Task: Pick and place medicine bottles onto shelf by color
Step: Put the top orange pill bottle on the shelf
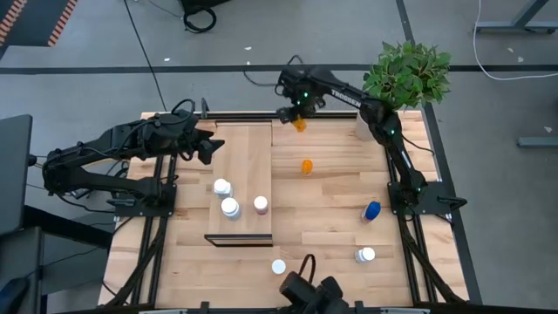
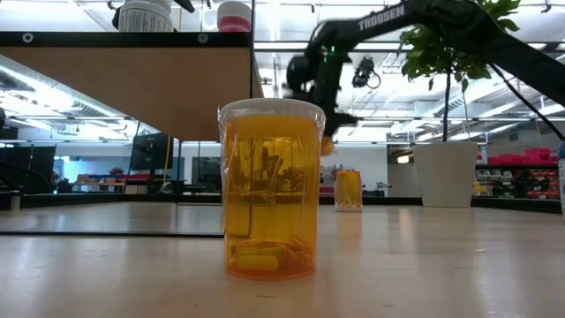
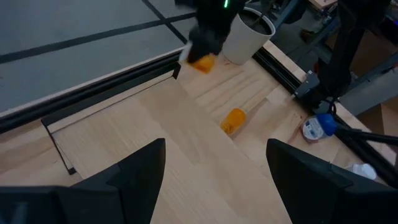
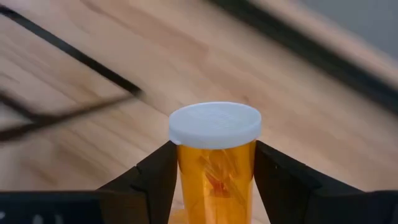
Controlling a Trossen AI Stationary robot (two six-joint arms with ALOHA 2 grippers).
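Note:
My right gripper (image 1: 297,119) is at the table's far edge, shut on an orange medicine bottle (image 4: 215,158) with a white cap. My left gripper (image 3: 214,180) hangs open and empty over the far left part of the shelf (image 1: 241,179). On the shelf stand two white bottles (image 1: 221,186) (image 1: 230,208) and a pink one (image 1: 261,204). On the table, a second orange bottle (image 1: 307,166) stands upside down. A blue bottle (image 1: 372,210), a white one (image 1: 365,255) and a white-capped orange one (image 2: 269,190) are near the front. My right gripper pinches the orange bottle's body (image 4: 186,168) between its two fingers, one on each side, just behind the cap. The fingers point steeply down from above. The white cap (image 4: 215,124) sticks out past the fingertips. The bottle is lifted clear of the table.
A white plant pot (image 1: 364,125) with a green plant (image 1: 408,71) stands at the far right corner, close to the right arm. Black frame rails (image 1: 436,174) run along the table's edges. Bare tabletop lies between the shelf and the blue bottle.

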